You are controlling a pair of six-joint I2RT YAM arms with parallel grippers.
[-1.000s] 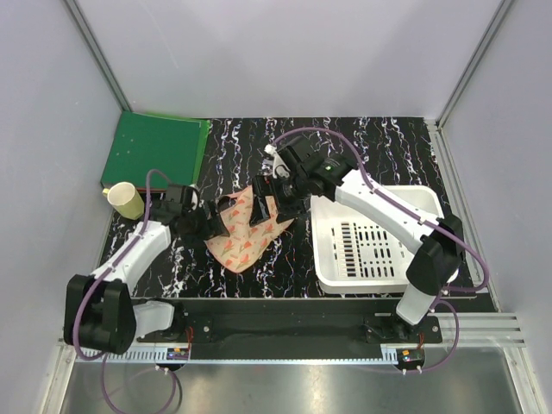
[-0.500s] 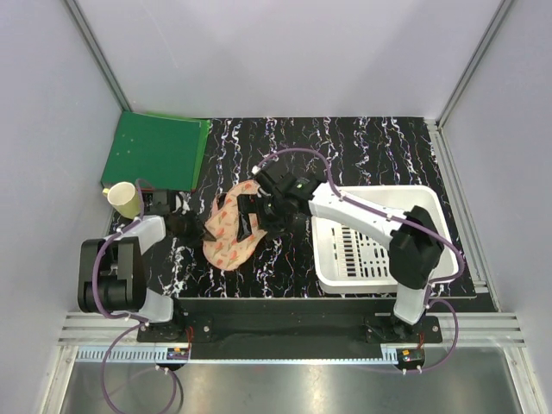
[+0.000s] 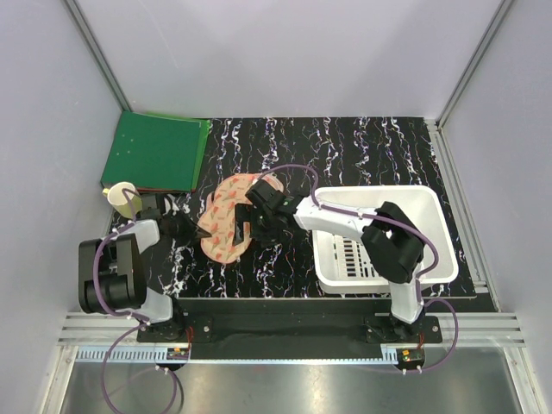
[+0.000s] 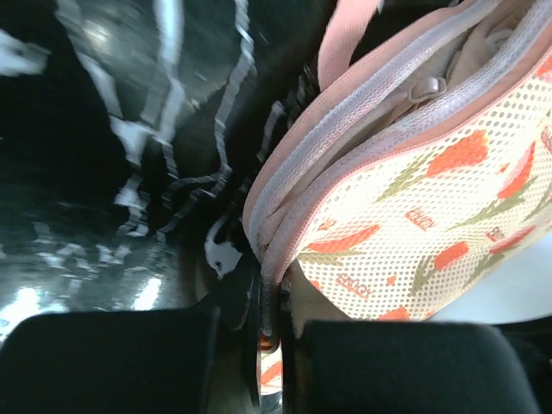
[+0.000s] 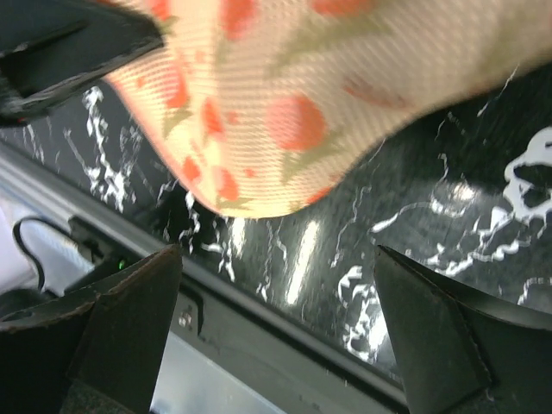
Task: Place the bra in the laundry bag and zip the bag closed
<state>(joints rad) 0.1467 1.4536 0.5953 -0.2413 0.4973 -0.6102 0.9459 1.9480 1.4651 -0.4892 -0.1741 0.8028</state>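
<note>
The peach laundry bag (image 3: 224, 220) with red-orange prints lies folded over on the black marbled table. In the left wrist view its zipper rim (image 4: 345, 121) is parted, and a strip of tan fabric (image 4: 492, 39), apparently the bra, shows in the gap. A pink loop strap (image 4: 345, 39) sticks out above. My left gripper (image 3: 195, 231) is shut on the bag's left rim (image 4: 269, 315). My right gripper (image 3: 245, 222) hovers open at the bag's right side. In the right wrist view its fingers (image 5: 112, 319) stand wide apart, with the bag (image 5: 285, 95) above them and nothing between them.
A white slotted basket (image 3: 427, 203) stands to the right, under the right arm. A green board (image 3: 155, 151) lies at the back left, with a pale cup (image 3: 123, 197) beside it near the left arm. The table's front rail (image 5: 259, 328) shows below the right gripper.
The bag has shifted a little left. My left gripper has shut on the bag's left rim and drawn back left. The right arm has swung left and nearer.
</note>
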